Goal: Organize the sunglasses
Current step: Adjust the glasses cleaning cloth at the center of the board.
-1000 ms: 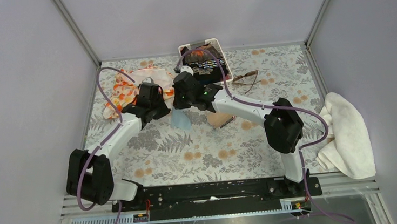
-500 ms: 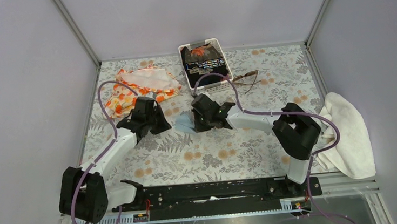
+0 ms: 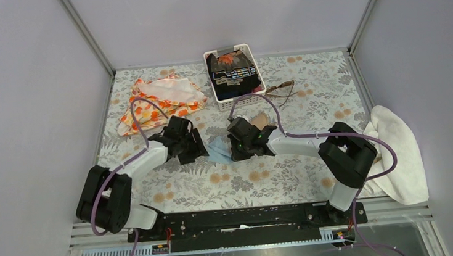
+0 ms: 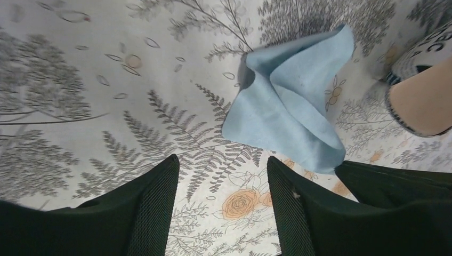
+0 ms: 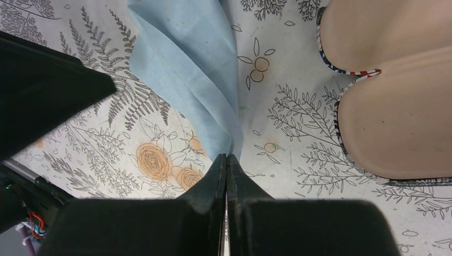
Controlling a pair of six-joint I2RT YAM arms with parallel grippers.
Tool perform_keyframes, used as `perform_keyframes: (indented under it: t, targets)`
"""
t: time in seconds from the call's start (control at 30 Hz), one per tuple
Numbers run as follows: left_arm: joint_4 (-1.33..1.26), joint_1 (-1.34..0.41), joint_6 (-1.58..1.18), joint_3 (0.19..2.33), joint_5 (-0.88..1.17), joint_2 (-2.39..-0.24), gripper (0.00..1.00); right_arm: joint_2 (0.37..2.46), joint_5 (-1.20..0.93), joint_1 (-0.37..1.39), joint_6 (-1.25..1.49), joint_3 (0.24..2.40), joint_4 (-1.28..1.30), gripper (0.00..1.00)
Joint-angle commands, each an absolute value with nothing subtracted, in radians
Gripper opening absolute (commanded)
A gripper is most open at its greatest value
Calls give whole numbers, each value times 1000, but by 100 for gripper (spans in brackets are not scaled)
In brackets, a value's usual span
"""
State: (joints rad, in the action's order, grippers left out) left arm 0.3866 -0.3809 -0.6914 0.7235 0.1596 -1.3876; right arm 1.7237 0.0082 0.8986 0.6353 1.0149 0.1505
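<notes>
Floral table (image 3: 322,82): sunglasses (image 3: 281,90) top cam only (far); L end effector (image 4: 222,162) released, R end effector (image 5: 227,157) pinches cloth (image 5: 186,58).

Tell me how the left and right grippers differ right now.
The left gripper is open; the right gripper is shut. The left gripper holds nothing, with patterned table showing between its fingers; the right gripper pinches a corner of the blue cloth. Both have black fingers and sit low beside that cloth.
</notes>
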Motion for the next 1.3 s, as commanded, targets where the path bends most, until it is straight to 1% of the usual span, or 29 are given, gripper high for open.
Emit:
perform_keyframes:
  t: [0.0,0.03,0.2,0.37,0.5,0.67,0.77,0.87,0.9,1.27]
  targets:
    - [317,-445,-750,742,87,-1440,63,1690,4,908,645,1030,123,0]
    - [293,-449,-765,732,77,-1449,60,1690,6,908,646,1032,123,0]
    - [243,-459,-803,740,38,-1524,54,1680,20,908,649,1023,129,0]
    - [186,-465,-827,720,44,-1580,45,1660,36,908,659,998,126,0]
    - [168,-470,-841,723,61,-1617,35,1660,35,908,663,997,124,0]
    - [170,-477,-841,731,62,-1610,24,1664,36,908,660,1007,126,0]
    - [174,-478,-841,734,61,-1597,15,1667,35,908,660,1010,126,0]
    - [181,-479,-841,738,63,-1583,2,1668,33,908,662,1011,126,0]
    - [191,-479,-841,744,59,-1580,0,1667,33,907,660,1011,126,0]
    - [354,-452,-763,868,48,-1414,0,1620,15,899,669,1053,137,0]
